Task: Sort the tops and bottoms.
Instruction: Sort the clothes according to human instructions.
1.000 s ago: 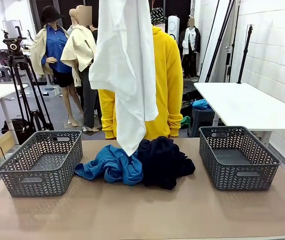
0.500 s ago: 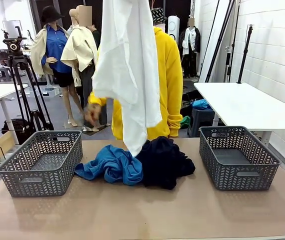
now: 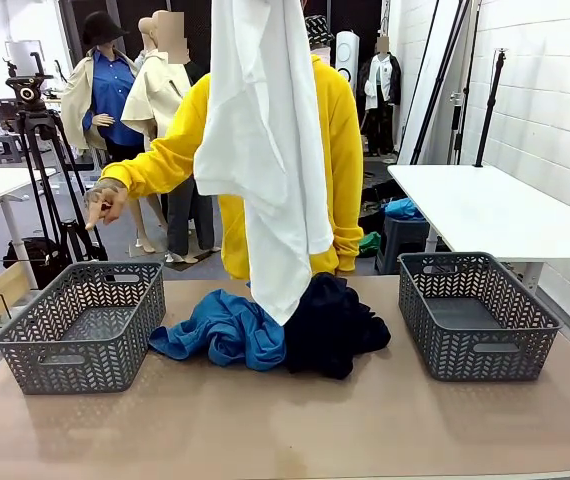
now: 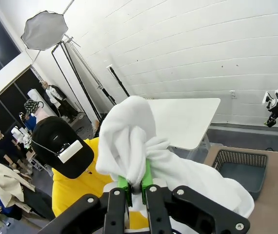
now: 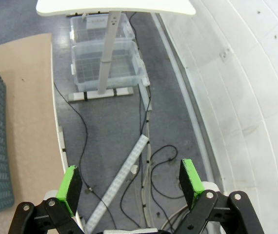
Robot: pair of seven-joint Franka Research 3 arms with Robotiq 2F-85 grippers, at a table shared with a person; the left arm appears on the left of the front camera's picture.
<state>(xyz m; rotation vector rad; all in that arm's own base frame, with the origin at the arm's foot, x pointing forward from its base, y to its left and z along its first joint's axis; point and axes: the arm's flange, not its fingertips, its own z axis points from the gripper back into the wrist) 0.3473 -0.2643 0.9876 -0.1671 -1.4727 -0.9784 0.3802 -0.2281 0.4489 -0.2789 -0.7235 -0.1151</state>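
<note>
A white top (image 3: pixel 265 150) hangs from above the picture's top edge, its lower tip just over the pile on the table. My left gripper (image 4: pixel 135 183) is shut on a bunched fold of this white top (image 4: pixel 129 141) high in the air. On the table lie the bright blue top (image 3: pixel 223 330) and, touching its right side, a dark navy heap of bottoms (image 3: pixel 330 322). My right gripper (image 5: pixel 131 184) is open with nothing between its green pads, looking down at the floor beside the table edge.
A grey basket (image 3: pixel 83 325) stands at the table's left, another grey basket (image 3: pixel 475 312) at its right. A person in a yellow hoodie (image 3: pixel 340 160) stands behind the hanging cloth, one hand (image 3: pixel 103 202) pointing down toward the left basket. A white table (image 3: pixel 485 205) stands far right.
The person's arm has swung out from behind the white top toward the left basket. The hanging white top has drifted slightly right.
</note>
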